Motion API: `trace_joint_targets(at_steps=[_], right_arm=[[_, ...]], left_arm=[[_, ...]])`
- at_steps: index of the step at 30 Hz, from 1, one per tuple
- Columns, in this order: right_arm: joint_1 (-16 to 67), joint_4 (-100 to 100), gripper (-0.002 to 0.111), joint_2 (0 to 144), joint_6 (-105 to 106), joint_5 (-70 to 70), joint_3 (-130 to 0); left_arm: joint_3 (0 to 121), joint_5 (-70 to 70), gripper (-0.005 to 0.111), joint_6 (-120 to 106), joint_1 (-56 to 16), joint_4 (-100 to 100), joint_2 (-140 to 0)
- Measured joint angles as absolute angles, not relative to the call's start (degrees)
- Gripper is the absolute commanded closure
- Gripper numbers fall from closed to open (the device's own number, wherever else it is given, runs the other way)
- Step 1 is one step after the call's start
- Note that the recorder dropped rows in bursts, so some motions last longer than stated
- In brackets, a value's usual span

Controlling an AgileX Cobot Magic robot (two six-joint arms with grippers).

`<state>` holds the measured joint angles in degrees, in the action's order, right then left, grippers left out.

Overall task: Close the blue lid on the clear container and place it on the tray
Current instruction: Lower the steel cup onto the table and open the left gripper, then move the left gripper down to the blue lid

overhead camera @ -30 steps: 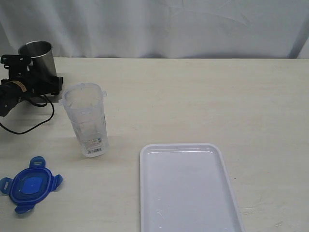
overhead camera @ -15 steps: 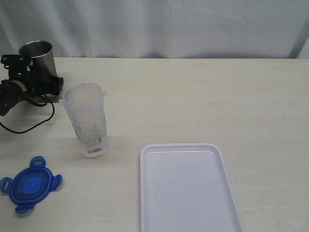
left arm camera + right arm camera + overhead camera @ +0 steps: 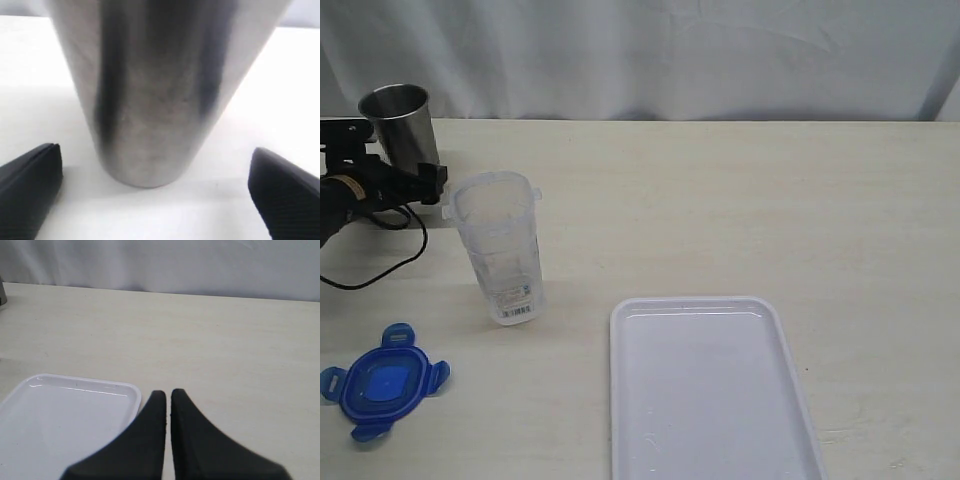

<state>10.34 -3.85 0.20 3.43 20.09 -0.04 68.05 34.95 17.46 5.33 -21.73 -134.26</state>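
Note:
The clear container stands upright and uncovered at the table's left. The blue lid lies flat near the front left corner, apart from it. The white tray sits empty at the front centre, and its corner shows in the right wrist view. My left gripper is far left, behind the container, open wide with nothing held. In the left wrist view its fingers flank the base of a steel cup. My right gripper is shut and empty beside the tray's corner.
The grey steel cup stands at the back left corner, close to the container. A black cable from the left arm loops over the table. A white curtain hangs behind the table's far edge.
My left arm has shifted slightly toward the left edge by the steel cup, and its cable moved with it. Container, lid and tray stay put.

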Motion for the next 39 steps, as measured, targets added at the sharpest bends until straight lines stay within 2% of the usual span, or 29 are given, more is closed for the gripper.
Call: trace_joint_targets(at_steps=[12, 21, 29, 35, 39], right_arm=[[10.34, -3.85, 0.104, 0.2, 3.43, 20.09, -0.04], [10.34, -3.85, 0.104, 0.2, 3.43, 20.09, -0.04], [10.34, -3.85, 0.104, 0.2, 3.43, 20.09, -0.04], [10.34, -3.85, 0.104, 0.2, 3.43, 20.09, -0.04], [10.34, -3.85, 0.104, 0.2, 3.43, 20.09, -0.04]], left_arm=[[51.98, 36.98, 0.002, 13.63, 5.33, -17.65, -120.62], [39.99, 34.28, 0.002, 13.51, 5.33, -17.54, -104.4], [40.15, 7.19, 0.002, 14.92, 5.33, -17.54, -89.89], [47.19, -17.79, 0.002, 14.81, 5.33, -15.34, -87.2], [51.1, -28.36, 0.002, 12.17, 5.33, -13.03, -87.2]])
